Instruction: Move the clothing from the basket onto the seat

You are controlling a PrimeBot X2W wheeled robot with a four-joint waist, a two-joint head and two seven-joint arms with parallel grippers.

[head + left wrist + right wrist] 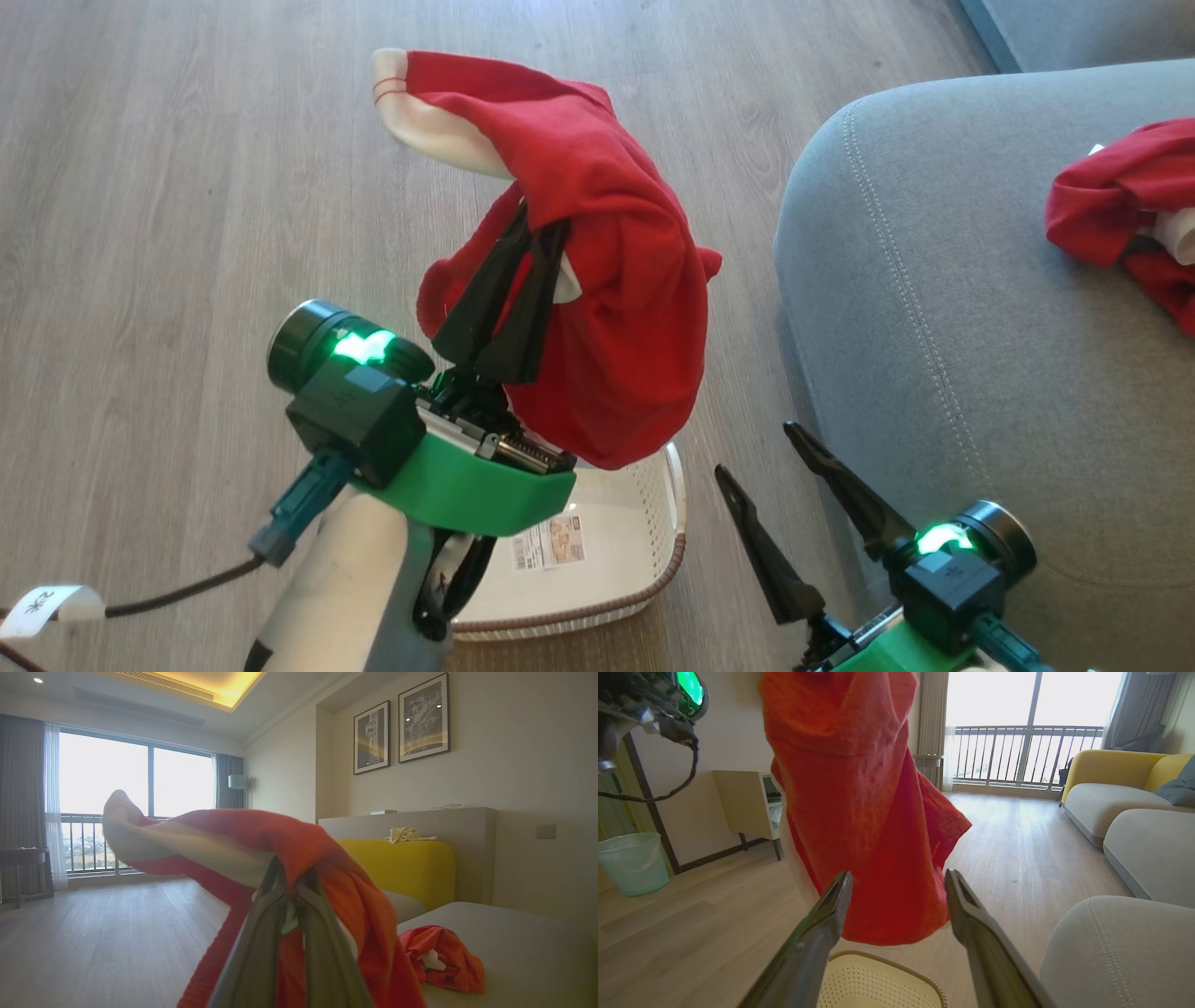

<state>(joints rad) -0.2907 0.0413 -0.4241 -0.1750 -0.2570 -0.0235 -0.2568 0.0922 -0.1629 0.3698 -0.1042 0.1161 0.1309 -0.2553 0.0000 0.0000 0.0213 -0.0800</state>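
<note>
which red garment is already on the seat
The crumpled garment lying on the grey seat, far right in the head view; the other garment hangs from the left gripper above the basket.

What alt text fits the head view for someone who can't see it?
The left gripper, shut on a red garment, holds it above the white basket. The right gripper is open beside the grey seat, where another red garment lies.

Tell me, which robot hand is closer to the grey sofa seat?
Right. The right hand, open, sits just beside the seat at its edge. The left hand is farther off, raised over the basket, shut on a red garment.
</note>
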